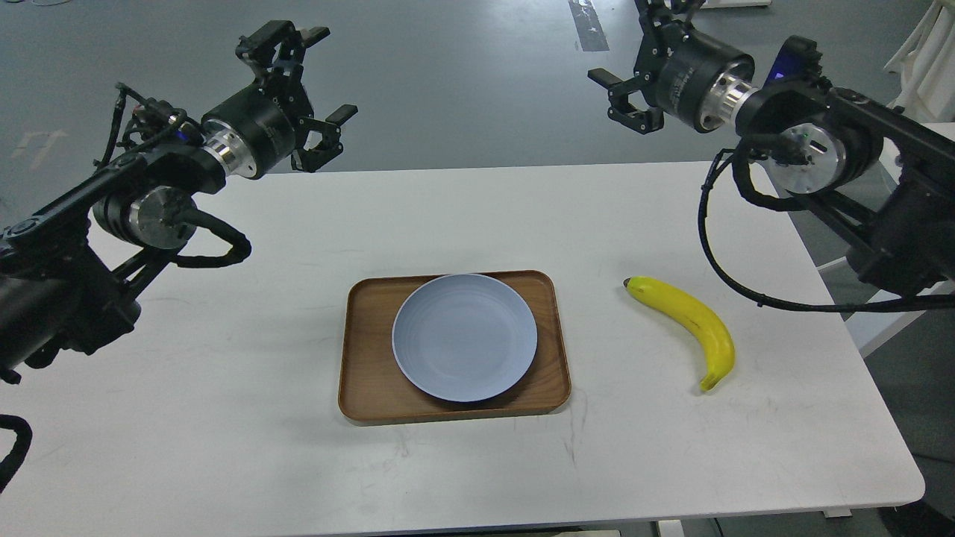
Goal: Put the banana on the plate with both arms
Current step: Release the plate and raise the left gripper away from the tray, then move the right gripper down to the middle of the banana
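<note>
A yellow banana (690,321) with a dark tip lies on the white table, to the right of the tray. A round pale blue-grey plate (464,337) sits empty in a brown wooden tray (365,388) at the table's middle. My left gripper (310,89) is open and empty, raised high over the table's far left. My right gripper (630,78) is open and empty, raised high beyond the table's far edge, well above and behind the banana.
The white table (224,447) ends near the frame's bottom and at the right. Grey floor lies beyond the far edge. A black cable (746,287) loops down from my right arm near the banana.
</note>
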Controlling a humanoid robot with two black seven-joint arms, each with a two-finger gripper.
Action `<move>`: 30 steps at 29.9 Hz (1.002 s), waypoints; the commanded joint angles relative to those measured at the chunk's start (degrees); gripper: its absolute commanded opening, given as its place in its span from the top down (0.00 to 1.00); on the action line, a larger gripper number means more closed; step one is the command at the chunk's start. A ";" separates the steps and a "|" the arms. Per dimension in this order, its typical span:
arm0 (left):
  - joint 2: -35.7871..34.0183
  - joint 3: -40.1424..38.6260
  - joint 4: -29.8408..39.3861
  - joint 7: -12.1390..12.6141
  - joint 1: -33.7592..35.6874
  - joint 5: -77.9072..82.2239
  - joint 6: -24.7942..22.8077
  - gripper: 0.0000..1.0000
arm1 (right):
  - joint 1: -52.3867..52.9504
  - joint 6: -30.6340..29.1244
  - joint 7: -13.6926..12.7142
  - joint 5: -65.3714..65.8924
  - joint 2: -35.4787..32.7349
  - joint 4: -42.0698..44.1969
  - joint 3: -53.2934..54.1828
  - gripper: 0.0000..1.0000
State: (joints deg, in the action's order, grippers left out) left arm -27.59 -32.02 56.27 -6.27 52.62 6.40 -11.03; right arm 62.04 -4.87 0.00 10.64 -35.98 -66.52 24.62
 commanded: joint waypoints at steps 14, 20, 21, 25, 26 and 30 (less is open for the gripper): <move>0.00 -1.91 -1.25 -1.91 -1.56 -0.78 0.31 0.02 | -3.05 -1.28 6.41 69.83 -21.41 -12.76 -19.34 0.02; -0.70 -1.82 -1.17 -1.82 -2.08 -0.51 0.31 0.02 | -7.18 -1.28 6.50 77.76 -21.68 -11.88 -19.87 0.02; -0.79 -1.91 -1.08 -1.90 -2.17 -0.42 0.31 0.02 | -8.06 -1.28 6.50 77.86 -21.50 -11.45 -19.88 0.02; -1.14 -1.82 -1.08 -1.82 -2.17 -0.16 0.48 0.02 | -13.16 0.12 7.99 78.13 -19.40 -8.28 -19.79 0.06; -1.15 -1.82 -1.08 -1.82 -2.17 -0.07 0.57 0.02 | -14.56 2.56 8.61 78.13 -17.48 -6.54 -19.79 0.06; -1.15 -1.56 -1.08 -1.91 -2.35 0.02 0.83 0.02 | -17.03 6.63 9.05 78.13 -14.56 -2.75 -19.88 0.06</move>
State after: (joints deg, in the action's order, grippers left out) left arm -28.71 -33.75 55.19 -8.12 50.40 6.37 -10.30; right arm 46.61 -0.46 8.78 88.76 -52.09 -71.65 4.78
